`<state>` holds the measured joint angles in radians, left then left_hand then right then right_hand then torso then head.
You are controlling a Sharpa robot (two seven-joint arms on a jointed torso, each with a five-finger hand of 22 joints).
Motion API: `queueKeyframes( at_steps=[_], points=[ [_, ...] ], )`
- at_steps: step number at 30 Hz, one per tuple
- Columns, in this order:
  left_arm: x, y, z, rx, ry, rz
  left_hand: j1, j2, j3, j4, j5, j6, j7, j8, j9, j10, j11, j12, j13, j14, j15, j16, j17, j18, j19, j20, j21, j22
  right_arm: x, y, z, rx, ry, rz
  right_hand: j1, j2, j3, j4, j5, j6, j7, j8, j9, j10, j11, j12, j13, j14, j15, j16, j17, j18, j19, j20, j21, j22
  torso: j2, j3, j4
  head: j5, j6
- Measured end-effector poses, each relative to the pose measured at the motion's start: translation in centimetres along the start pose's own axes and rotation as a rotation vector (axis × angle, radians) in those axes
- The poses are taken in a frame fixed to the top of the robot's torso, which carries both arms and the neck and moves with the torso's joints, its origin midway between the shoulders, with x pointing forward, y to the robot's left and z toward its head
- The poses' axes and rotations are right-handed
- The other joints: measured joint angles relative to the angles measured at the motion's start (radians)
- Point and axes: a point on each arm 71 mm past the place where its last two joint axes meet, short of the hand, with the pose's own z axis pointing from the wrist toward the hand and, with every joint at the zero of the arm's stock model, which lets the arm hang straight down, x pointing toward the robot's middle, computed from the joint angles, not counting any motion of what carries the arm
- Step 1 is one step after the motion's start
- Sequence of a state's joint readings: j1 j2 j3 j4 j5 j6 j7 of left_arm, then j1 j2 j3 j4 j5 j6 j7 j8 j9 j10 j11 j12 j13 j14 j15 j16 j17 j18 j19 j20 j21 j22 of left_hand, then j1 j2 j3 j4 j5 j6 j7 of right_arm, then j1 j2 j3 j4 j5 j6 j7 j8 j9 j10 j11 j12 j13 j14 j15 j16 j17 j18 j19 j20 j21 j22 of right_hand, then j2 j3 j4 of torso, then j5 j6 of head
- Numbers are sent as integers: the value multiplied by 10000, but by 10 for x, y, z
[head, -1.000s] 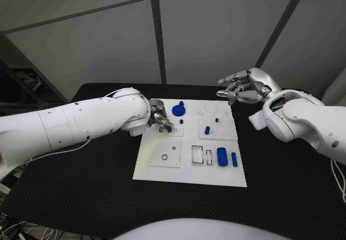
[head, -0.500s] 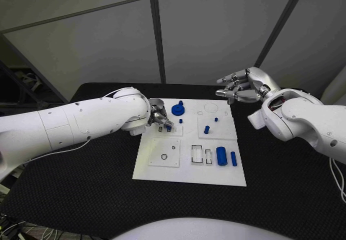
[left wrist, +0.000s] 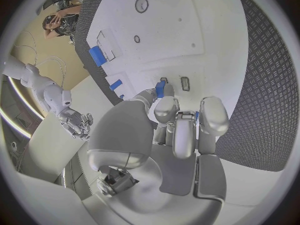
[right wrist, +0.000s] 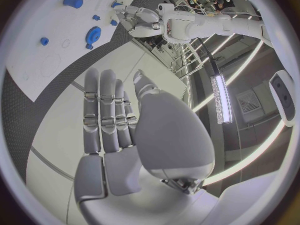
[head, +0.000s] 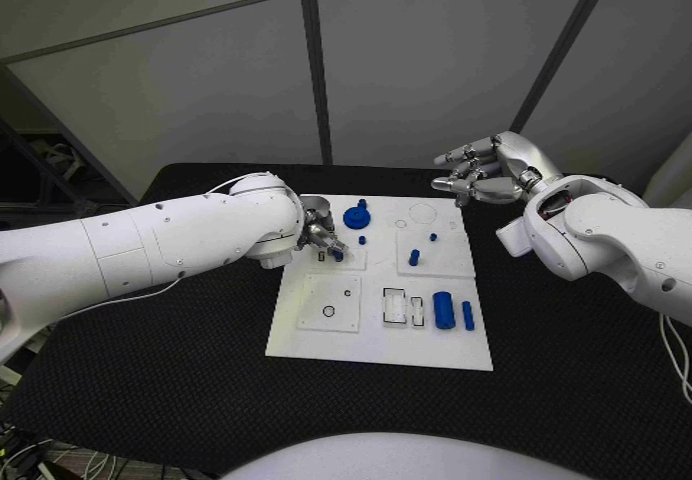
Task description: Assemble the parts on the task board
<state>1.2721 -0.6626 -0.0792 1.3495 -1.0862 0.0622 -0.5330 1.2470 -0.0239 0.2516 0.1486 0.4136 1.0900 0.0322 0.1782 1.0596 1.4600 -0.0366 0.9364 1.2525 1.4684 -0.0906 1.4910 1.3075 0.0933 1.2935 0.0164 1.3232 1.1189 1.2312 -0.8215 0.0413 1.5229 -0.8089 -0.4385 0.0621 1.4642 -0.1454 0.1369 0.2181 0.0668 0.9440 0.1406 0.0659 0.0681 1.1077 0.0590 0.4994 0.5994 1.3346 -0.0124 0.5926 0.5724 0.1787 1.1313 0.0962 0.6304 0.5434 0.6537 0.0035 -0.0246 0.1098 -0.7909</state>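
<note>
The white task board (head: 378, 335) lies in the middle of the black table. My left hand (head: 317, 238) is low over its far left section and pinches a small blue part (head: 336, 254) between thumb and a finger. In the left wrist view that part (left wrist: 160, 89) hangs just short of two small dark slots (left wrist: 185, 83) in the board. My right hand (head: 483, 172) hovers off the board's far right corner, fingers apart and holding nothing. On the board are a blue gear with a knob (head: 356, 218), a blue peg (head: 414, 258), a thick blue cylinder (head: 444, 311) and a blue bar (head: 469, 317).
Two tiny blue pegs (head: 362, 241) (head: 431, 238) stand in the board's far half. A round hole (head: 329, 312) and rectangular recesses (head: 394, 305) mark its near half. Black matting (head: 173, 350) surrounds the board. A grey panel wall (head: 317, 80) rises behind the table.
</note>
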Motion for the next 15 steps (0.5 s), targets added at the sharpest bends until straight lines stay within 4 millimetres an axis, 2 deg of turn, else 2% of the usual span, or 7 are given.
queueKeyframes(
  at_steps=[15],
  points=[
    [2,0,0,-10,150,240,-10,-10,2,-2,-11,-2,2,-36,18,-1,1,0,-1,-22,-21,0,0,1,0,0,0,-1,0,0,0,2,32,-1,1,-1,0,0,0,0,0,0,0,0,0,0,1,0,0,0,-2,0,0,0,0,1,-2,0,3,-11,-55]
  ],
)
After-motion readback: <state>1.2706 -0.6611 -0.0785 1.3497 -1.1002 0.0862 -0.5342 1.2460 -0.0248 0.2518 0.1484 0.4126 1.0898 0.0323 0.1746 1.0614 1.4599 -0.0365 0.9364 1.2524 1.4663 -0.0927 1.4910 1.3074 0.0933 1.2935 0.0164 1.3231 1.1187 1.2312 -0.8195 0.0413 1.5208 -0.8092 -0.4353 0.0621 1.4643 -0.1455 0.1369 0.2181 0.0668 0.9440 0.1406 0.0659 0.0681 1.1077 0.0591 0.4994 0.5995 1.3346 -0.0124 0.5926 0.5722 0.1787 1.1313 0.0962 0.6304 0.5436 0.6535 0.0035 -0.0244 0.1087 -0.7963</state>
